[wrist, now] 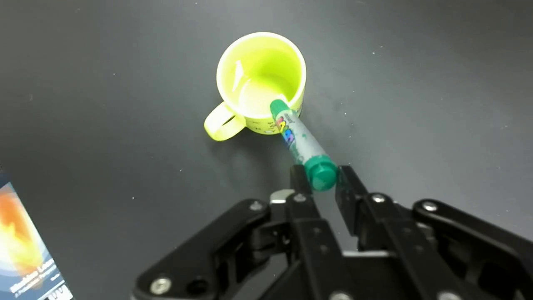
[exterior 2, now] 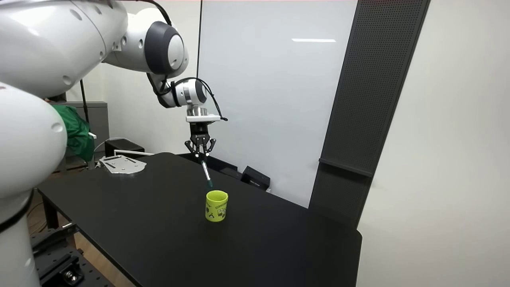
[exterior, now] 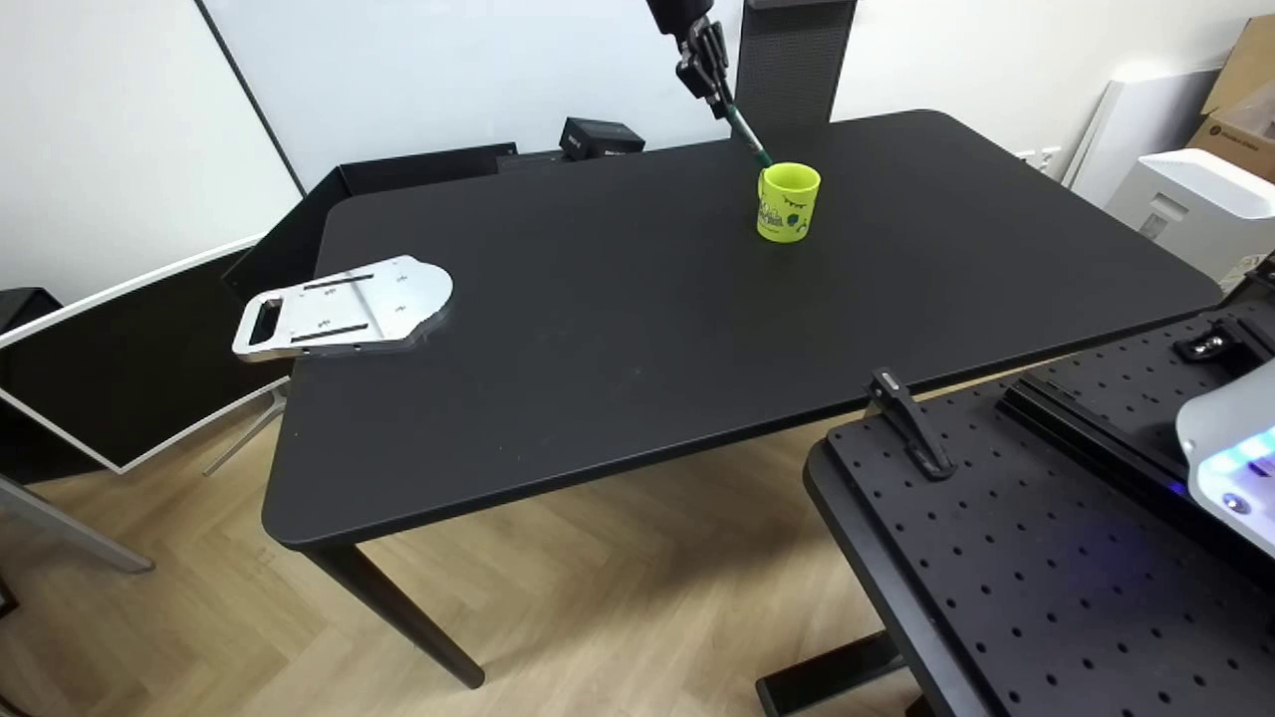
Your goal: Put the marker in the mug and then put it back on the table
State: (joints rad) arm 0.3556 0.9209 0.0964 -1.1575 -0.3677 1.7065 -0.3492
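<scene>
Above the large matte black tabletop with rounded corners (exterior: 598,349), a stubby marker with a silver-grey barrel and green ends (wrist: 305,139) hangs aslant in the air, near the rim of a small yellow-green cylindrical mug (exterior: 784,214). Seen close in the wrist view, the barrel carries fat, bubbly letters in several colours, pink, yellow and blue among them, with smaller print too blurred to read. Its upper green end is the broader one, round and stepped, and it is pinched between the fingertips (wrist: 300,179) of a black two-fingered gripper (wrist: 322,179), one on either side. The narrower green tip (exterior 2: 209,183) points down toward the mug's mouth (from the wrist it overlaps the near rim, though in an exterior view a slight gap shows between the two). The mug stands upright on the tabletop, small dark drawings printed round its outside, its loop handle out to one side. Well apart from it, a flat silver metal plate with a slotted grip (exterior: 374,299) lies at the tabletop's edge, the grip jutting past.
</scene>
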